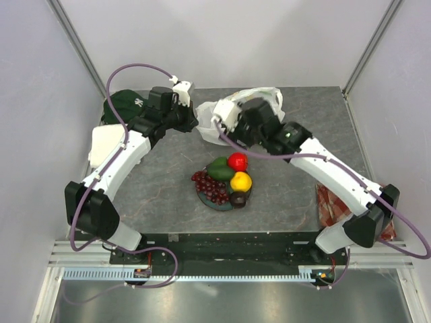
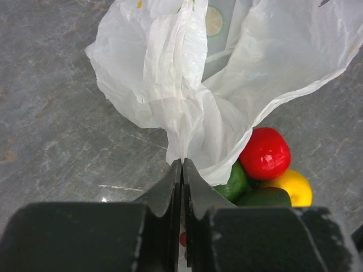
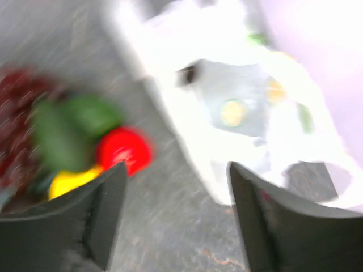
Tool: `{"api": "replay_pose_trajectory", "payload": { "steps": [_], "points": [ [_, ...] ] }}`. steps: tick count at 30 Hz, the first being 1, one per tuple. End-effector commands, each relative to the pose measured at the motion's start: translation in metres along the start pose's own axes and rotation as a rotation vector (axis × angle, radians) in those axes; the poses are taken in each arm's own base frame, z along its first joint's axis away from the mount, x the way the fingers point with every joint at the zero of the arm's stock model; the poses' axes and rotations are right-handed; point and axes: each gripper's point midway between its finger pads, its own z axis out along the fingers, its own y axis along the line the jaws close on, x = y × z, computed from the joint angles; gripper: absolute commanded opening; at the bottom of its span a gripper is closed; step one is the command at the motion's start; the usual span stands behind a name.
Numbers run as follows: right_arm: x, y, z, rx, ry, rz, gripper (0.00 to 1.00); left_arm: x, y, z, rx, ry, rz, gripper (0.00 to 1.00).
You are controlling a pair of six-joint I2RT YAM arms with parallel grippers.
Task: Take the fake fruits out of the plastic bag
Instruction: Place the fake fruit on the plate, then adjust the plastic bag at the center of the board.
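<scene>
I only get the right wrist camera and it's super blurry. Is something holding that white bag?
Observer: Yes. The left gripper is shut on a fold of the plastic bag.
Operator: What are the colorful blobs next to it?
Observer: Those are the fake fruits, six of them piled on a round plate, outside the bag.
Operator: Is there other stuff I can't see?
Observer: A dark green cap sits at the far left, beside the left arm.
</scene>
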Motion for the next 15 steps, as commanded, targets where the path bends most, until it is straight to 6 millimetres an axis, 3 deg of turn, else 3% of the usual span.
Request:
{"api": "replay_pose_trajectory", "payload": {
  "steps": [1,3,5,6,7,8,9,10,11,13,15],
  "points": [
    [-0.015,-0.051,0.021,0.108,-0.08,0.18,0.59,-0.014,-0.016,-0.015,0.063,-0.043,-0.029,0.03],
    [-0.012,-0.057,0.041,0.107,-0.079,0.167,0.44,-0.012,-0.019,-0.018,0.073,-0.036,-0.03,0.02],
    [0.004,-0.065,0.064,0.118,-0.041,0.176,0.19,-0.005,-0.018,-0.019,0.067,-0.019,-0.035,0.02],
    [0.009,-0.071,0.074,0.14,-0.039,0.184,0.13,-0.005,-0.017,-0.021,0.064,-0.019,-0.034,0.01],
    [0.022,-0.083,0.083,0.167,-0.013,0.204,0.06,0.001,-0.017,-0.021,0.062,-0.003,-0.033,0.02],
    [0.04,-0.084,0.103,0.172,0.032,0.216,0.02,0.003,-0.017,-0.022,0.065,0.003,-0.032,0.02],
    [0.051,-0.086,0.113,0.169,0.06,0.211,0.0,0.006,-0.017,-0.022,0.061,0.007,-0.032,0.02],
    [0.075,-0.086,0.132,0.157,0.123,0.204,0.0,0.01,-0.015,-0.024,0.06,0.013,-0.021,0.02],
    [0.088,-0.087,0.137,0.164,0.163,0.196,0.0,0.014,-0.014,-0.025,0.053,0.022,-0.016,0.02],
    [0.11,-0.092,0.135,0.172,0.205,0.219,0.0,0.023,-0.011,-0.027,0.038,0.038,0.001,0.02],
    [0.126,-0.085,0.128,0.144,0.221,0.251,0.0,0.041,-0.001,-0.027,-0.012,0.084,-0.003,0.02]
  ]
}}
